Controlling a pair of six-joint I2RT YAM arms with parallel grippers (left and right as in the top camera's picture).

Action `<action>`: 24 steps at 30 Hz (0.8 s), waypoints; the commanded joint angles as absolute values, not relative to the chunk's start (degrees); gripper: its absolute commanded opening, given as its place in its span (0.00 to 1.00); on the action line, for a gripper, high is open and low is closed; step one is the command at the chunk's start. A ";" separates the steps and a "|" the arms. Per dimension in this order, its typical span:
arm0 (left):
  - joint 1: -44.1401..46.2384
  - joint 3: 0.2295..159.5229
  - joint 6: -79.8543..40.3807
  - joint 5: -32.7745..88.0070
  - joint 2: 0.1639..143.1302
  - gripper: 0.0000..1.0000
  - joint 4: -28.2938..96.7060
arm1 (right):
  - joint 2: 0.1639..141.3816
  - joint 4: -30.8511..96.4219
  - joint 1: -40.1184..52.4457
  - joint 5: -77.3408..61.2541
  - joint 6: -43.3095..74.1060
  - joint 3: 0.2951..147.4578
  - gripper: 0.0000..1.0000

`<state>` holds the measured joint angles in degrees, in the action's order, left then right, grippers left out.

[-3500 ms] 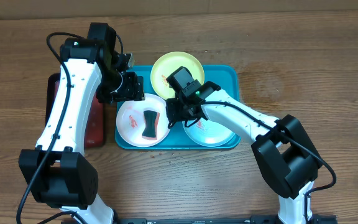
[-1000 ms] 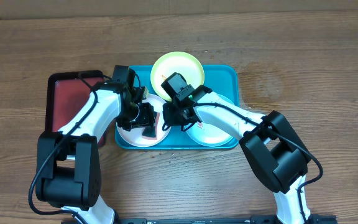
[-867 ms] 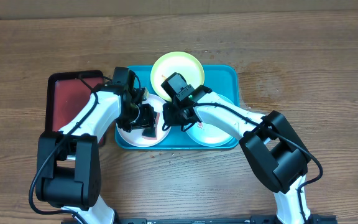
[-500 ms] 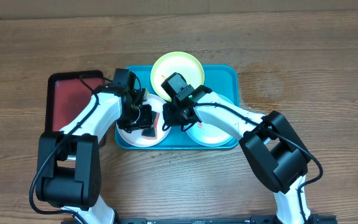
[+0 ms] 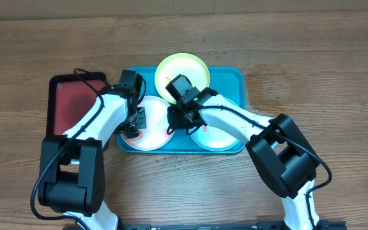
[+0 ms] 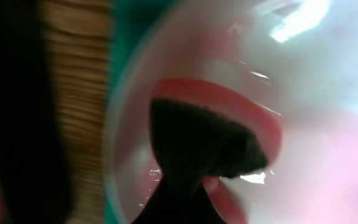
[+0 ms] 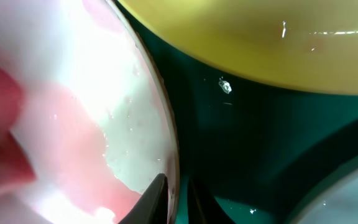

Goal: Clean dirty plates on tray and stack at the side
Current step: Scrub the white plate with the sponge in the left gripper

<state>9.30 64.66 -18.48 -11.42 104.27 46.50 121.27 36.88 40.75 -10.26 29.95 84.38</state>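
Three plates lie on the teal tray [image 5: 235, 76]: a white plate [image 5: 153, 133] at the left, a yellow-green plate [image 5: 183, 71] at the back, a pale mint plate [image 5: 217, 135] at the right. My left gripper [image 5: 134, 128] is shut on a black-and-red sponge [image 6: 197, 143], which is pressed on the white plate [image 6: 328, 93] near its left rim. My right gripper [image 5: 173, 124] pinches the white plate's right rim; in the right wrist view its fingers [image 7: 157, 196] straddle that rim, beside the yellow-green plate [image 7: 260, 37].
A smaller red tray with a black rim [image 5: 69, 105] lies on the wooden table just left of the teal tray, under my left arm. The teal tray floor [image 7: 260, 137] shows between the plates.
My left gripper has shut on the sponge and slid it leftward across the white plate. My right gripper has stayed on the plate's rim.
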 commanded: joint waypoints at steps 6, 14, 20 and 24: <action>8.95 73.49 -20.78 -19.88 104.44 0.04 49.25 | 121.67 36.71 40.86 -10.07 30.02 85.52 0.13; 8.95 75.29 -22.26 3.64 104.68 0.04 47.33 | 121.67 36.69 40.86 -10.07 30.04 85.52 0.13; 9.04 72.25 -24.08 8.86 104.73 0.04 41.91 | 121.67 36.69 40.86 -10.07 30.04 85.52 0.13; 9.04 71.72 -25.36 10.20 104.73 0.04 39.40 | 121.67 36.67 40.86 -10.07 30.04 85.52 0.13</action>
